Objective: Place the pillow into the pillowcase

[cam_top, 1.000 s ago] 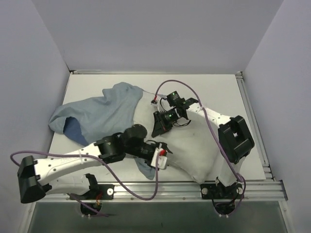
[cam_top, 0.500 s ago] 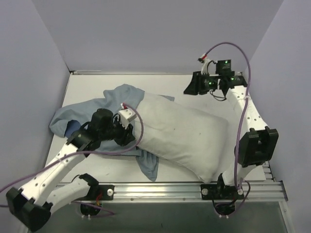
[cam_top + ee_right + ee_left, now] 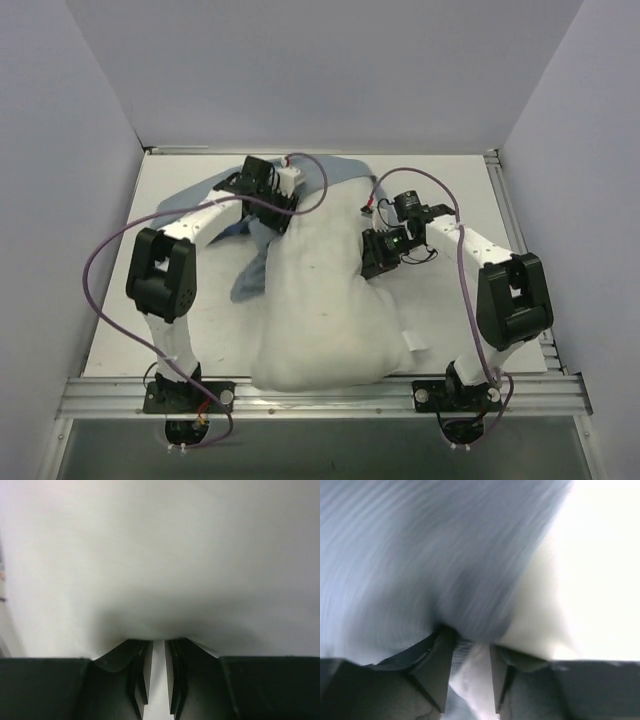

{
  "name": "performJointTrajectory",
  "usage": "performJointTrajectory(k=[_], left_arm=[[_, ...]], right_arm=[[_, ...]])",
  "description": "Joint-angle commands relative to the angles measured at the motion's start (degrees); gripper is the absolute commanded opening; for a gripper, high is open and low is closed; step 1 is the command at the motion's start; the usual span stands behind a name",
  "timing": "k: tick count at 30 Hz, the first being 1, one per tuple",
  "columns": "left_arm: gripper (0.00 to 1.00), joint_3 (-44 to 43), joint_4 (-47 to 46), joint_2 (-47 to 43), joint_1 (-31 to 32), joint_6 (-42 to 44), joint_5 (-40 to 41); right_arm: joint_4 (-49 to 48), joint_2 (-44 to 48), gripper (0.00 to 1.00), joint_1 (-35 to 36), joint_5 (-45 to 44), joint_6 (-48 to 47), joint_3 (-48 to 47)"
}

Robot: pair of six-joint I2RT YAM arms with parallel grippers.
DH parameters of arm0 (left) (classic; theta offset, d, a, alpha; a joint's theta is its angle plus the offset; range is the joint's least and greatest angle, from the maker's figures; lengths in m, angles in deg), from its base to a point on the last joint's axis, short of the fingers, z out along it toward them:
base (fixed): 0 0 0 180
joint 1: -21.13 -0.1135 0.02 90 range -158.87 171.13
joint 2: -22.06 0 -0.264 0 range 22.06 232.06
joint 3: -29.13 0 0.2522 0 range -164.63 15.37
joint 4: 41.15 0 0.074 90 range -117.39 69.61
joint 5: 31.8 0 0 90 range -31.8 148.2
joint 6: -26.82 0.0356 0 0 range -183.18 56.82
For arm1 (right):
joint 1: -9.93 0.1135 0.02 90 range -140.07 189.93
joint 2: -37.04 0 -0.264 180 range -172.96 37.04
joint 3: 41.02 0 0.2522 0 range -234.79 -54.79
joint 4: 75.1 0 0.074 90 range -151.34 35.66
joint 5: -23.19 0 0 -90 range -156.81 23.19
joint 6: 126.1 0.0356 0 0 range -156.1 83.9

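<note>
The white pillow lies lengthwise from the table's back middle to the front rail. The blue pillowcase is bunched at the pillow's far left end, with a strip trailing down its left side. My left gripper is at the pillow's far left corner. In the left wrist view my left gripper is partly open at pillowcase cloth, with white pillow beside it. My right gripper is at the pillow's right edge. In the right wrist view my right gripper pinches white pillow fabric.
A metal rail runs along the front edge, and another rail along the right. Grey walls close in the left, back and right. The purple cables loop beside both arms. The pillow's near end overhangs the front rail.
The pillow has swung from lying across the table to lying front to back. My left arm moved from the front left to the back. My right gripper came down from the back right onto the pillow.
</note>
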Motion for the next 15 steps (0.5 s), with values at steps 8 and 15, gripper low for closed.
performJointTrajectory(k=[8, 15], left_arm=[[0.76, -8.97, -8.58, -8.15, -5.27, 5.10, -12.54], [0.86, -6.25, -3.47, -15.99, 8.33, 15.83, -3.76]], right_arm=[[-8.70, 13.30, 0.42, -1.57, 7.59, 16.80, -5.67], [-4.05, 14.37, 0.47, -16.09, -11.14, 9.81, -1.28]])
